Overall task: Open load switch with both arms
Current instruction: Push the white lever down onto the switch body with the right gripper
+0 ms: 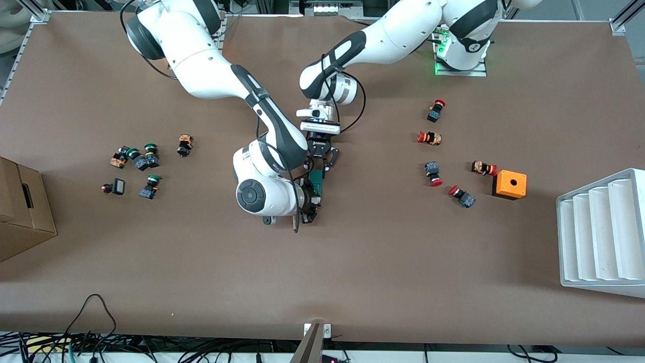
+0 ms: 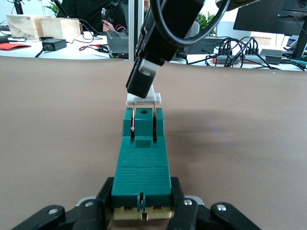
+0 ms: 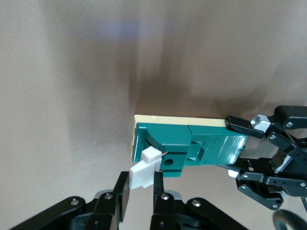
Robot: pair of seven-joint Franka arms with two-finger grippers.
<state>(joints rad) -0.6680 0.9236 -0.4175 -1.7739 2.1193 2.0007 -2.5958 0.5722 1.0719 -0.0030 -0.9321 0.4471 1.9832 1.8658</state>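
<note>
The load switch (image 1: 317, 180) is a slim dark-green block with a pale underside, held up above mid-table between the two arms. My left gripper (image 1: 323, 160) is shut on one end of it; in the left wrist view its jaws (image 2: 142, 194) clamp both sides of the green body (image 2: 144, 158). At the opposite end sits the white tab (image 3: 143, 173). My right gripper (image 3: 142, 190) has its black fingers closing on that tab, one on each side. The left wrist view shows the right gripper (image 2: 142, 88) coming down onto the tab (image 2: 144, 99).
Green-capped push buttons (image 1: 143, 160) lie toward the right arm's end. Red-capped buttons (image 1: 432, 138) and an orange box (image 1: 509, 184) lie toward the left arm's end, with a white ribbed tray (image 1: 602, 232) at that table edge. A cardboard box (image 1: 20, 212) stands at the right arm's end.
</note>
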